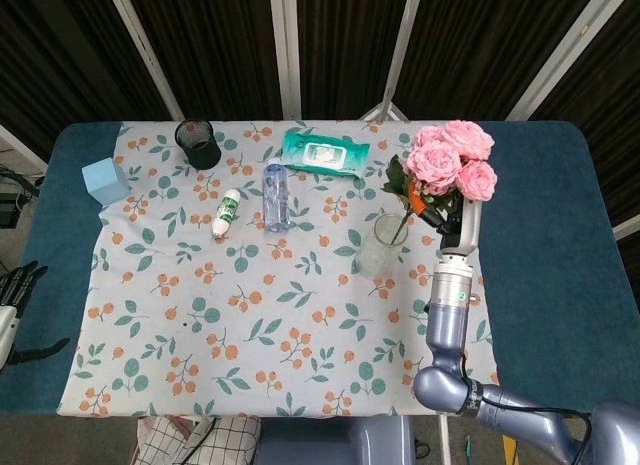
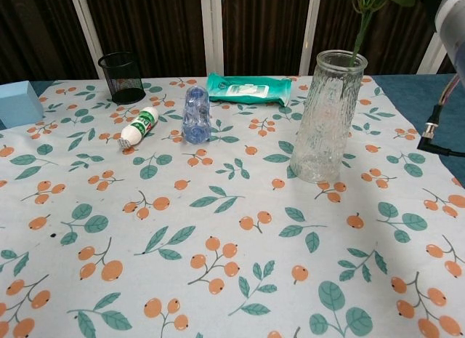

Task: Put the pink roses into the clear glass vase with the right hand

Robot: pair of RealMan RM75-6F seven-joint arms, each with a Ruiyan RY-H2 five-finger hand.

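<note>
A bunch of pink roses (image 1: 450,160) with green leaves hangs over the right side of the table. My right hand (image 1: 441,209) grips its stems just below the blooms. The clear glass vase (image 1: 378,247) stands upright on the flowered cloth, left of the hand. In the chest view the green stem (image 2: 360,34) reaches down into the mouth of the vase (image 2: 327,116), and part of my right arm (image 2: 452,22) shows at the top right corner. My left hand (image 1: 14,290) hangs off the table's left edge, fingers apart and holding nothing.
A black mesh cup (image 1: 198,143) and a green wipes pack (image 1: 325,151) sit at the back. A water bottle (image 1: 276,193) and a small white bottle (image 1: 228,213) lie left of the vase. A light blue box (image 1: 105,180) sits at the far left.
</note>
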